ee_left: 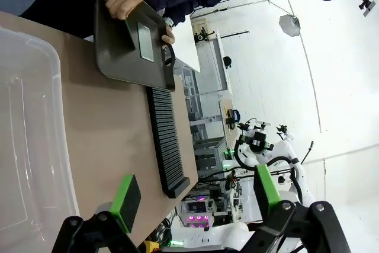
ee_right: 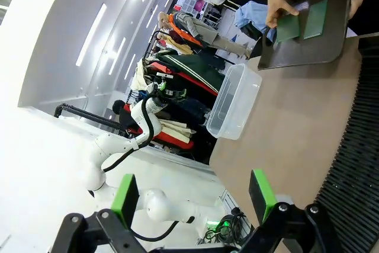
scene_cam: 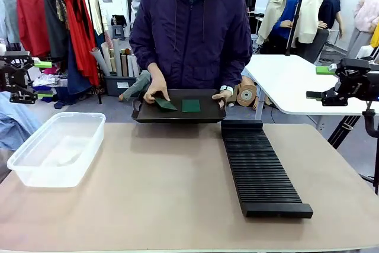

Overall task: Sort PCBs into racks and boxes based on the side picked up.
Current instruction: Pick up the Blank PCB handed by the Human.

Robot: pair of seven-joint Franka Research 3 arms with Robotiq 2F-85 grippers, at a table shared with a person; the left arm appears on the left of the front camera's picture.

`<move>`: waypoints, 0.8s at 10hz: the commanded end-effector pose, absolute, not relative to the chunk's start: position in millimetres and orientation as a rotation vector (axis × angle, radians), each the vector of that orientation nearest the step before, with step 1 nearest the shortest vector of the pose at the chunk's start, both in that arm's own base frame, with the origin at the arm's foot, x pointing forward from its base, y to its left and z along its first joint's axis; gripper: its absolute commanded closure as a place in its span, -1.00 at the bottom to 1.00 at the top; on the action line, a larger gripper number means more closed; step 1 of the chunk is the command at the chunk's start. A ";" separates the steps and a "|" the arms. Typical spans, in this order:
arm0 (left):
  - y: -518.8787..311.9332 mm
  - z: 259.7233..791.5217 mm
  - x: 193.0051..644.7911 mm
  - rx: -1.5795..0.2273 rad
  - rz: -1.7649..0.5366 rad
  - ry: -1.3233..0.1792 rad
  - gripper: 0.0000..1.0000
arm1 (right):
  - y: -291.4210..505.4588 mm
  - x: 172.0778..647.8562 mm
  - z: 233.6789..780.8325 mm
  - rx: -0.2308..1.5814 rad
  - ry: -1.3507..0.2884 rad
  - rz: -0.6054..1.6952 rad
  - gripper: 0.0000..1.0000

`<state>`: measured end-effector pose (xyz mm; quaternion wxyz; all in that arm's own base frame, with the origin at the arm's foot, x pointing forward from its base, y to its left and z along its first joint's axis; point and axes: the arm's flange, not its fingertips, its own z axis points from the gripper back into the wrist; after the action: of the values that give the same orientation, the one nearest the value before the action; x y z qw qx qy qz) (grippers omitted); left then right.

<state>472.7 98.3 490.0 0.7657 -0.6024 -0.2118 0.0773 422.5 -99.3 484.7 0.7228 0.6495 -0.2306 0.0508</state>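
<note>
A person holds a smooth black tray (scene_cam: pixel 177 116) at the table's far edge, and two green PCBs lie on it. One PCB (scene_cam: pixel 190 105) lies flat. The other PCB (scene_cam: pixel 166 104) is tilted up under the person's hand (scene_cam: pixel 156 89). The long slotted black rack (scene_cam: pixel 260 167) lies right of centre and the clear box (scene_cam: pixel 56 146) stands at the left, with nothing in it. My left gripper (scene_cam: pixel 42 79) hangs open above the table's left edge. My right gripper (scene_cam: pixel 317 82) hangs open at the right. The left wrist view has the left gripper (ee_left: pixel 195 197), box (ee_left: pixel 29 146), rack (ee_left: pixel 166 140) and tray (ee_left: pixel 112 51). The right wrist view has the right gripper (ee_right: pixel 192 197), box (ee_right: pixel 234 102) and rack (ee_right: pixel 355 164).
The tan tabletop (scene_cam: pixel 160 188) lies bare between box and rack. A white table (scene_cam: pixel 284 81) stands behind at the right, and a clothes rail (scene_cam: pixel 59 16) at the back left.
</note>
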 end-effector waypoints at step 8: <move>100.1 492.1 471.9 -1.310 0.156 -0.454 -1.00 | -99.5 421.9 486.6 1.441 -0.511 0.116 -1.00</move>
<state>472.8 98.3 490.5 0.7658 -0.6023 -0.2120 0.0769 422.5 -99.2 484.7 0.7227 0.6495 -0.2305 0.0509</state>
